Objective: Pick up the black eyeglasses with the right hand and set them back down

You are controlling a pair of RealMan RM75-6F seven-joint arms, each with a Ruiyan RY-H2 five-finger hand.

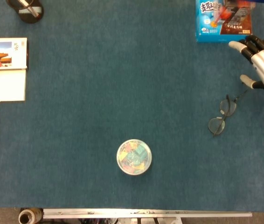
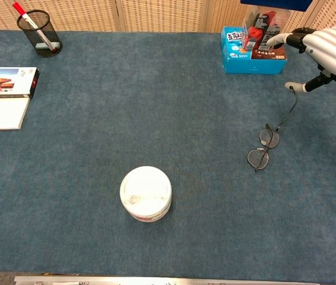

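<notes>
The black eyeglasses point(image 1: 223, 116) point(image 2: 264, 147) lie on the blue cloth at the right, lenses toward me, one thin arm stretching away toward the back right. My right hand point(image 1: 261, 65) point(image 2: 324, 54) hovers open above and behind them, fingers spread, thumb tip close over the far end of the glasses' arm. It holds nothing. My left hand shows in neither view.
A blue snack box point(image 1: 224, 20) point(image 2: 253, 43) lies just behind the right hand. A round white tub point(image 1: 134, 157) point(image 2: 146, 193) stands front centre. Books point(image 1: 3, 69) point(image 2: 4, 97) lie at the left edge, and a mesh pen cup point(image 1: 26, 9) point(image 2: 39, 32) stands at the back left.
</notes>
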